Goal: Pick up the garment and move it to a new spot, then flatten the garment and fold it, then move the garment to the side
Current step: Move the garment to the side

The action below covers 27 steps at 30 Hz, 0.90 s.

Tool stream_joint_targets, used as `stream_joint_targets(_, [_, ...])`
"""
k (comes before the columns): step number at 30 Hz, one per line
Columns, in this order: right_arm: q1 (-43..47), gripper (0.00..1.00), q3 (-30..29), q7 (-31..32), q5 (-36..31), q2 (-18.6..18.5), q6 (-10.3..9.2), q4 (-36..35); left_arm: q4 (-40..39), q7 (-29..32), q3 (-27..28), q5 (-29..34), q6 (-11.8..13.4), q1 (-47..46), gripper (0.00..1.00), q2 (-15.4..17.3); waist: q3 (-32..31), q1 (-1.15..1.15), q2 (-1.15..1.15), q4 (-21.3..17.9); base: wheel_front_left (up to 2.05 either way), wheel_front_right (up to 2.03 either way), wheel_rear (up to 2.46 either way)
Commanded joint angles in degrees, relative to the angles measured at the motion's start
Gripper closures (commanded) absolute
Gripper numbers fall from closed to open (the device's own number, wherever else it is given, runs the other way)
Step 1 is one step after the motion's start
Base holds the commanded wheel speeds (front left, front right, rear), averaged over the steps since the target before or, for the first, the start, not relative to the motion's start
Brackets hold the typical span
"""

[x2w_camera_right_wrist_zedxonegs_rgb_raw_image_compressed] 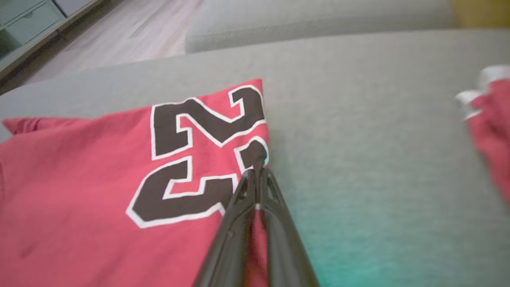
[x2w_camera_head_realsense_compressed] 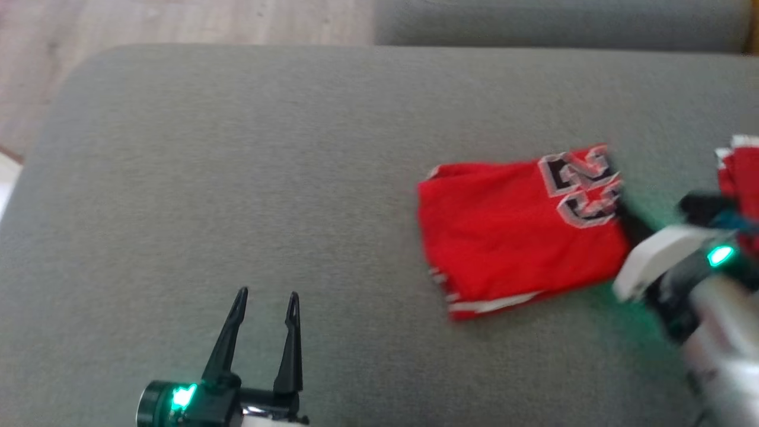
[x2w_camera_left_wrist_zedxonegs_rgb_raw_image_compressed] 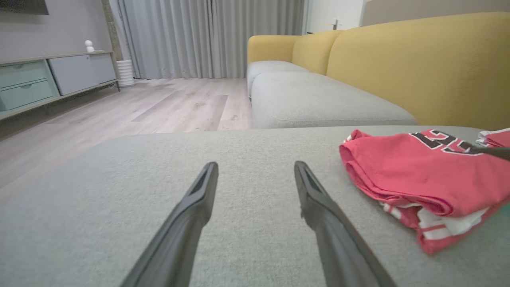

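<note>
**A:** How is the right arm set?

**B:** It reaches in from the lower right of the head view, its pale forearm [x2w_camera_head_realsense_compressed: 720, 344] blurred. The right gripper [x2w_camera_right_wrist_zedxonegs_rgb_raw_image_compressed: 257, 169] has its 2 dark fingers pressed together on the garment's [x2w_camera_right_wrist_zedxonegs_rgb_raw_image_compressed: 79, 179] right edge. Red cloth shows between them, just beside the black numerals [x2w_camera_right_wrist_zedxonegs_rgb_raw_image_compressed: 191, 159] outlined in white.

**A:** And the left?

**B:** The left gripper [x2w_camera_head_realsense_compressed: 267, 293] sits at the lower left of the head view, its fingers pointing up the frame. They are spread and hold nothing, well apart from the garment.

**A:** What is the garment like?

**B:** It is a soft red knit, folded into a rough rectangle of several layers, with red-and-white striped trim along its lower edge. It lies right of centre in the head view on a grey sofa cushion [x2w_camera_head_realsense_compressed: 237, 148], finely woven with rounded corners.

**A:** Anything around it?

**B:** Another red piece [x2w_camera_head_realsense_compressed: 741, 172] with white trim lies at the right edge of the head view, apart from the garment. In the left wrist view, yellow backrests [x2w_camera_left_wrist_zedxonegs_rgb_raw_image_compressed: 398, 59] rise at the upper right and a pale wood floor [x2w_camera_left_wrist_zedxonegs_rgb_raw_image_compressed: 139, 111] spreads at the left.
</note>
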Motion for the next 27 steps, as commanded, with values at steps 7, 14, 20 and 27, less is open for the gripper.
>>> stream_joint_targets(7, [-7.5,1.00,-1.3,2.4,-1.7,-11.3,0.36,-6.7,-2.4,-0.4,1.0,0.1,0.3,-5.4,0.00,-0.6,6.8,-0.01,0.00,-6.4,0.00,0.00,0.00])
stream_joint_targets(14, [-8.6,1.00,-8.4,7.0,-2.8,-22.9,0.36,-13.4,-2.5,-0.4,0.7,0.3,-0.1,-9.8,0.00,-0.6,11.7,-0.01,0.00,-8.9,0.00,0.00,0.00])
stream_joint_targets(20, [-3.7,1.00,-17.9,12.5,-4.5,-28.6,0.36,-20.1,-2.3,-0.4,0.9,0.4,-0.3,-11.8,0.00,-0.6,13.6,-0.01,0.00,-9.7,0.00,0.00,0.00])
stream_joint_targets(27, [1.3,0.00,-27.9,13.6,-10.7,-24.5,0.36,-26.3,-2.6,-0.4,1.8,-3.2,1.1,-12.9,0.00,-0.6,13.9,-0.01,0.00,-9.0,0.00,0.00,0.00])
